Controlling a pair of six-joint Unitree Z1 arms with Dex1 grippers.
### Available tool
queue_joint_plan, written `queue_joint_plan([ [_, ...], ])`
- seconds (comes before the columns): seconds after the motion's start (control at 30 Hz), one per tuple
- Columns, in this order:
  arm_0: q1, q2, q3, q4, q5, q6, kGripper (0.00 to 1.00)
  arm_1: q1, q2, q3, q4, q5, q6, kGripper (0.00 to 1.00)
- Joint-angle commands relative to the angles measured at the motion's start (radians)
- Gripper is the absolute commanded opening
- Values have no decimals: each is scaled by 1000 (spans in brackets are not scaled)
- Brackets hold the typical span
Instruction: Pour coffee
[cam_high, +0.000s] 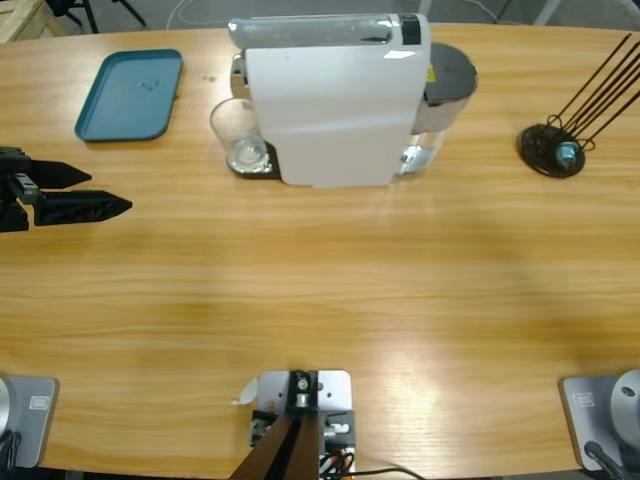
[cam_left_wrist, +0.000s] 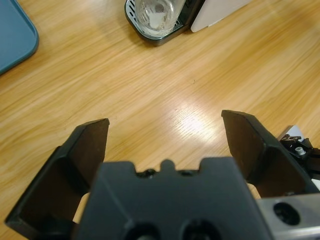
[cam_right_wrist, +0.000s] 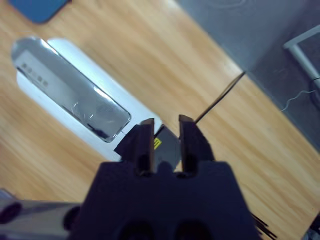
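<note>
— Start at the left pincer (cam_left_wrist: 165, 132). How does it stand?

— Spread wide, nothing between its jaws, only bare wooden surface (cam_left_wrist: 200, 75) under the gap. In the high view the same pincer (cam_high: 90, 192) comes in from the side edge, low over the wood.

— And ahead of it?

— Past the jaw tips, well apart from them, an empty clear glass (cam_left_wrist: 157, 15) sits on the drip tray (cam_left_wrist: 150, 36) of the white coffee machine (cam_left_wrist: 215, 12). Off to one side of the jaws, a corner of the teal tray (cam_left_wrist: 15, 37).

— The glass is under the spout?

— It stands on the tray at the machine's front; from above, the glass (cam_high: 238, 135) is just beside the white body of the coffee machine (cam_high: 335, 100), touching nothing else that I can tell.

— The right pincer (cam_right_wrist: 162, 142)?

— Open only by a narrow slot, gripping nothing. It hangs above the machine (cam_right_wrist: 70, 95), looking down on its silver top; a grey and yellow part of the machine shows through the slot. It is outside the high view.

— Anything farther out?

— Beyond its jaws a thin dark cord (cam_right_wrist: 220, 97) slants over the wood. From above, there is also a black wire stand (cam_high: 552, 150) on the far side of the machine from the left pincer.
</note>
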Motion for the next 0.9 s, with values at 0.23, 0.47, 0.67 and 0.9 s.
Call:
queue_joint_plan([
  [0.23, 10, -3, 36, -16, -18, -2, 982, -10, -65, 42, 32, -3, 6, 1000],
  [0.47, 10, -2, 35, -16, -18, 0, 987, -10, -131, 195, -20, 66, 7, 1000],
  [0.67, 10, 0, 35, -17, -18, 3, 996, -10, -224, 358, -90, 78, 7, 1000],
  [0.9, 10, 0, 35, -17, -18, 3, 995, -9, -231, 363, -92, 93, 8, 1000],
])
